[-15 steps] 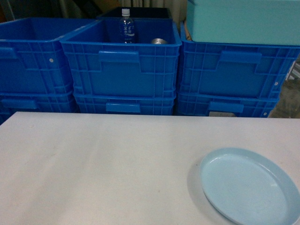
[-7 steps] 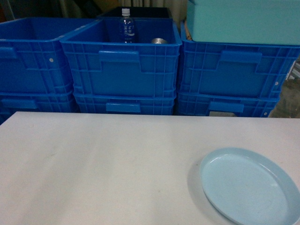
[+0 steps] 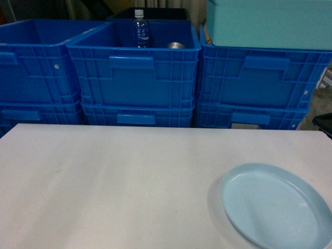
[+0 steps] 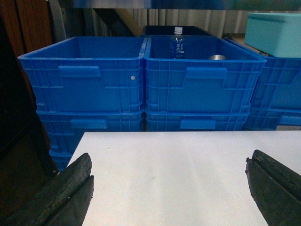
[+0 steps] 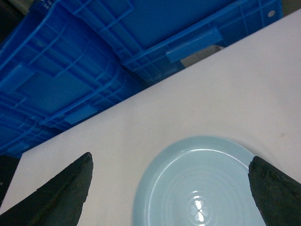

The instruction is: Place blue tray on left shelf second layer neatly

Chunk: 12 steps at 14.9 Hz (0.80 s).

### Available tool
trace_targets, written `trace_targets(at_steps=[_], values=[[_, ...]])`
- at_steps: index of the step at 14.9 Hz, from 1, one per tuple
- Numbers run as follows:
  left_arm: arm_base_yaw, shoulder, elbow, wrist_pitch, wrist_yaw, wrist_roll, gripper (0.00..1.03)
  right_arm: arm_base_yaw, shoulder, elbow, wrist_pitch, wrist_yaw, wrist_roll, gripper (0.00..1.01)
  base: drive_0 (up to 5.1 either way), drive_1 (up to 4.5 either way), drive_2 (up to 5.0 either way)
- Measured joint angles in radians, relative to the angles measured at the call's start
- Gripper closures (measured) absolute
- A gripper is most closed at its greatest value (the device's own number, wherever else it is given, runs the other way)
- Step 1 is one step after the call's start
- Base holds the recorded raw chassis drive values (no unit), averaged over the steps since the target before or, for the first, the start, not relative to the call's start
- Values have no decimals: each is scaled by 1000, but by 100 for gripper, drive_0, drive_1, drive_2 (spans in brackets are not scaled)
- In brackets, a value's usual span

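Observation:
The blue tray (image 3: 275,205), a pale sky-blue round dish, lies flat on the white table (image 3: 114,181) at the front right. In the right wrist view the blue tray (image 5: 202,183) sits just below my right gripper (image 5: 171,157), which is open, with a dark finger (image 5: 70,188) on either side of the dish and nothing held. Over bare table near its left edge my left gripper (image 4: 170,157) is open wide and empty. A dark bit of the right arm (image 3: 324,124) shows at the head view's right edge. The shelf is out of view.
Stacked dark-blue crates (image 3: 135,78) stand right behind the table's far edge. The middle top crate holds a water bottle (image 3: 139,30) and a metal can (image 3: 176,45). A big pale teal box (image 3: 270,23) rests on the right crates.
A dark part of the right arm has come into the head view at the right edge. The tray has not moved.

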Motion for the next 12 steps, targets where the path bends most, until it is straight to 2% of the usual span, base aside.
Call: trace_targets(at_steps=[2,4,6,8,9,10,12], values=[[0,0,0,0,0,0,5,-25,60,-27,50,32,8,3,0,0,0],[0,0,0,0,0,0,5,-52,98,-52,82,37,11,3,0,0,0],[0,0,0,0,0,0,5,-59,150,-67,128,38,25,3,0,0,0],[0,0,0,0,0,0,5,-42,216,-76,172,58,57,3,0,0,0],[0,0,0,0,0,0,5,-15,278,-74,200,118,101,3,0,0,0],[0,0,0,0,0,0,5,-2,294,-74,198,145,139,3,0,0,0],[0,0,0,0,0,0,5,3,295,-70,202,157,157,3,0,0,0]])
